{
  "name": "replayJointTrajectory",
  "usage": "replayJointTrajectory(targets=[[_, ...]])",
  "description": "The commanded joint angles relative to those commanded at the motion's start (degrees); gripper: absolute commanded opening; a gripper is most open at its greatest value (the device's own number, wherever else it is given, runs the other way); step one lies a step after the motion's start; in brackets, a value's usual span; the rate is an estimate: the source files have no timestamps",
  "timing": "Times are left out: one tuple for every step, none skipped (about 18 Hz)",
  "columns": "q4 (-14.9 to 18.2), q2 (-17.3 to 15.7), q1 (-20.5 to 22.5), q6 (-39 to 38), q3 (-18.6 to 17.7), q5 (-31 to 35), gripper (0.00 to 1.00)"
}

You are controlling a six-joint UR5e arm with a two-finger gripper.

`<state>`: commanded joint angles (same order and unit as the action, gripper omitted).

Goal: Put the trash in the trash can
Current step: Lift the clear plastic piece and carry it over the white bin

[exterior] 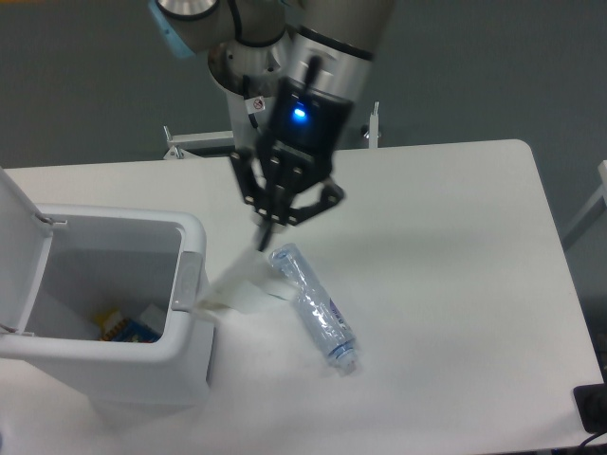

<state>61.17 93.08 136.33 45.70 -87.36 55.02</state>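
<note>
wrapper [237, 284] motion-blurred; trash can [194, 284] cut off at left edge.

You have a white rectangular table [455, 246] with rounded corners. On it lies a crushed clear plastic bottle with a bluish label [313, 305], cap end toward the near edge. At the left stands a boxy white plastic bin [123, 351], lid open, apparently right at the table's near-left edge.
</note>
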Motion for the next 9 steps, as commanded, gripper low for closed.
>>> replayJointTrajectory(targets=[[-0.3,-0.3,-1.1,0.0,-0.3,0.2,0.0],[-0.7,-0.3,-1.8,-0.2,-0.6,0.2,0.0],[-0.9,-0.1,-3.0,-0.4,-0.7,0.2,0.0],[-0.9,0.1,-3.9,-0.8,-0.7,0.2,0.18],[-0.8,0.3,-4.7,-0.8,-0.9,-0.3,0.45],[-0.7,0.4,-5.5,-0.8,-1.0,-0.6,0.7],[-0.7,0.5,-5.7,-1.2,-1.2,-0.5,0.9],[-0.8,0.8,-5.7,-1.8,-1.2,-0.5,0.94],[-0.7,1.1,-5.7,-2.2,-1.2,-0.5,0.96]])
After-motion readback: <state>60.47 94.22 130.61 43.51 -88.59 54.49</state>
